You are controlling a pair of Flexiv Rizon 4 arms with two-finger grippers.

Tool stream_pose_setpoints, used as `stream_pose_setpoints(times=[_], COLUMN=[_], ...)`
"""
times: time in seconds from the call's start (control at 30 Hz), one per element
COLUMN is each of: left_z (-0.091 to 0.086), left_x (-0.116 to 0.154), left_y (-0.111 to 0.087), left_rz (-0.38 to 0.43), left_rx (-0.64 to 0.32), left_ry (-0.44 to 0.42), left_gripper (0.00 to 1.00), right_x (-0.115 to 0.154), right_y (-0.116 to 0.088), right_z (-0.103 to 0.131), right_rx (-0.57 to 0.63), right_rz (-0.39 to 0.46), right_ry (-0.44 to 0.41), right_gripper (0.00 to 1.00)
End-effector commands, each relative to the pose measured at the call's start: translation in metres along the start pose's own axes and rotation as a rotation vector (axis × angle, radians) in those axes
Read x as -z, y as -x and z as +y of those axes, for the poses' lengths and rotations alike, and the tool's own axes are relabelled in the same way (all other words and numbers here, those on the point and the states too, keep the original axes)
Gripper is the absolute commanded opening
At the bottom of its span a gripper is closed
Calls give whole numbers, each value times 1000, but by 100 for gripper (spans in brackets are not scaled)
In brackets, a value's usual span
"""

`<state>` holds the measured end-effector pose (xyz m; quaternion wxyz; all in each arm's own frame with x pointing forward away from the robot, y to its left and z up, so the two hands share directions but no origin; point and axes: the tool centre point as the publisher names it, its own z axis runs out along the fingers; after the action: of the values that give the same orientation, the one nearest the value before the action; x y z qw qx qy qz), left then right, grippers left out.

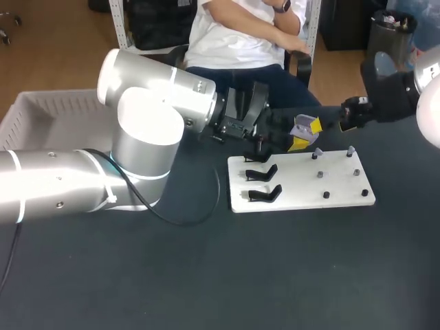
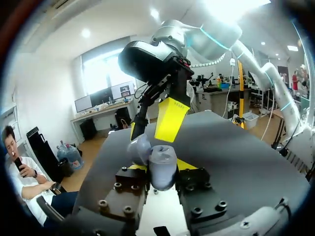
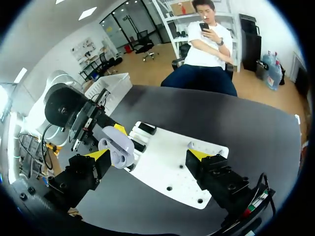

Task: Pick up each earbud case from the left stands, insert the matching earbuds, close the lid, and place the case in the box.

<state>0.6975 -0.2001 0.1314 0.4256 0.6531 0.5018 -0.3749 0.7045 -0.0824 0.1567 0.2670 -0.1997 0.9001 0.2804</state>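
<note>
Over the table [image 1: 275,275], left hand [image 2: 164,167] clasps earbud case [image 2: 157,156].

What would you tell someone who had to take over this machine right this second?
Left gripper: fingers shut on the lavender earbud case, held at the white board's far edge; lid looks open.
Right gripper: fingers open, close beside the case.
Three black stands on the board are bare; what look like earbuds sit on its right-hand pegs.
Done: case picked up. Left: insert earbuds, close lid, place case in the white box.
</note>
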Motion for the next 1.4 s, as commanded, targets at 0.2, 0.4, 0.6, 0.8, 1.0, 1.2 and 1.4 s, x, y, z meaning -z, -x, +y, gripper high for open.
stream_pose_setpoints(times=[0.2, 0.4, 0.6, 0.8, 1.0, 1.2, 1.4], left_z=[-6, 0, 13, 15, 15, 16, 16], left_x=[8, 13, 21, 33, 41, 44, 45], left_y=[0, 2, -2, -2, -3, -5, -7], left_rz=[-56, -137, -239, -251, -273, -278, -286], left_rx=[4, 32, 132, 137, 143, 149, 153], left_ry=[46, 95, 131, 165, 177, 199, 190], left_gripper=[0, 0, 0, 0, 0, 0, 0], right_x=[18, 26, 29, 33, 36, 32, 26], right_y=[4, 3, -2, -12, -19, -25, -31], right_z=[-6, -15, -28, -41, -49, -53, -57], right_rx=[60, 138, 163, 149, 151, 159, 175], right_rz=[10, 73, 141, 177, 226, 275, 333], right_ry=[-85, -189, -270, -313, -364, -397, -415], right_gripper=[100, 100, 100, 100, 100, 100, 100])
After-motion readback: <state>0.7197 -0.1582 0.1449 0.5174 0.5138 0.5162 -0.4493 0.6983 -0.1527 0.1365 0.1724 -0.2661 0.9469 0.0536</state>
